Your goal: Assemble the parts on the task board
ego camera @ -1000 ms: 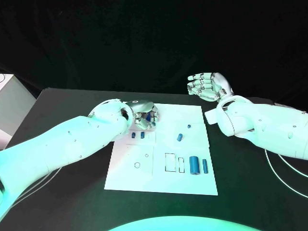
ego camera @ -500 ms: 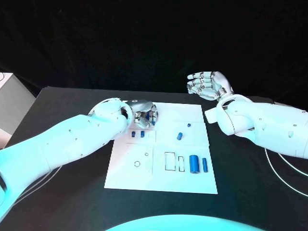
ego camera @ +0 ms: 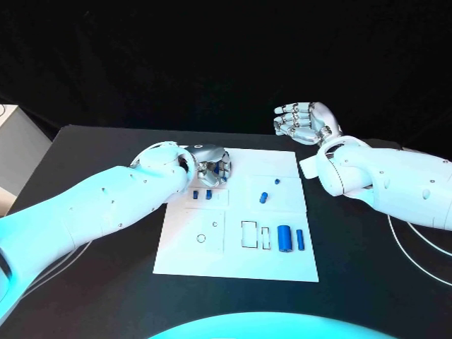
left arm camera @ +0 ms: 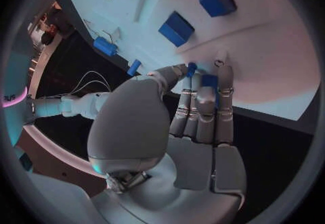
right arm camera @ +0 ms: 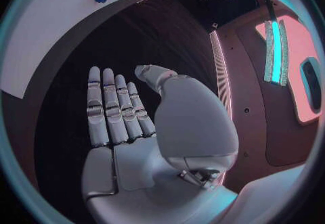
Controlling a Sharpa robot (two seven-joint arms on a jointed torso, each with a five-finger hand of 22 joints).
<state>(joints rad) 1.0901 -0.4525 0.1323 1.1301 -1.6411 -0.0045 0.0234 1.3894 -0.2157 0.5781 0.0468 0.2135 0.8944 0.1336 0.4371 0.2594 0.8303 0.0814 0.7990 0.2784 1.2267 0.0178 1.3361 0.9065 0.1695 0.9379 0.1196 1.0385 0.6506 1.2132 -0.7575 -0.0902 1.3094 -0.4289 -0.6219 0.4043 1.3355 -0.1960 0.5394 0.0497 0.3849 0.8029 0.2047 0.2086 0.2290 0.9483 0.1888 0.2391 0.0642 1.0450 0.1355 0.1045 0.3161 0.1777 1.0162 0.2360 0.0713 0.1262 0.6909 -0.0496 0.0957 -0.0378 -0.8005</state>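
Black table (ego camera: 104, 282), a white box (ego camera: 7, 152) beside its left edge, white cables (ego camera: 419, 261) at right.

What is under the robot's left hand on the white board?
The left hand hangs over the task board's far left corner. The left wrist view shows small blue parts at its fingertips. Whatever else lies beneath is covered.

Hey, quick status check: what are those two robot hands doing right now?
Left robot hand reaching for small blue part over white board. Right robot hand open, off the board. Nothing in the way.
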